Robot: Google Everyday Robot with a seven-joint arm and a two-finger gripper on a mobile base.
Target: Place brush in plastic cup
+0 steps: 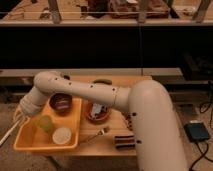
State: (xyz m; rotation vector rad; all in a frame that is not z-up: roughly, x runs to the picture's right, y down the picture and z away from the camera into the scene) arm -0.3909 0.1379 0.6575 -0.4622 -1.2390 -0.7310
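Brush (7,134): one, cream-white handle slanting down toward the lower left edge of the view, outside the tray's left rim; its upper end is sitting at the pincer, and its head is not showing.
Pincer (20,116): one, hanging at the far left just beyond the tray's left rim, low beside the pale wrist; whether it is standing wide, narrow, or clamping the brush handle I cannot tell.
Tray (29,143): one, yellow-orange, lying on the left part of the table and carrying three containers.
Plastic cup (45,123): one, translucent yellow-green, standing upright in the tray's middle, near the pincer and apart from the brush; its contents cannot be made out.
Pale round dish (62,135): one, sitting in the tray's front right corner, just beside the plastic cup.
Dark bowl (61,102): one, sitting at the tray's back, partly under the arm.
Red-brown bowl (97,111): one, resting on the table right of the tray, holding something dark and pale.
Fork (96,134): one, metal, lying on the table in front of the red-brown bowl.
Dark block (124,142): one, lying near the table's front edge.
Table (95,148): one, wooden, bearing all of these but the brush and pincer.
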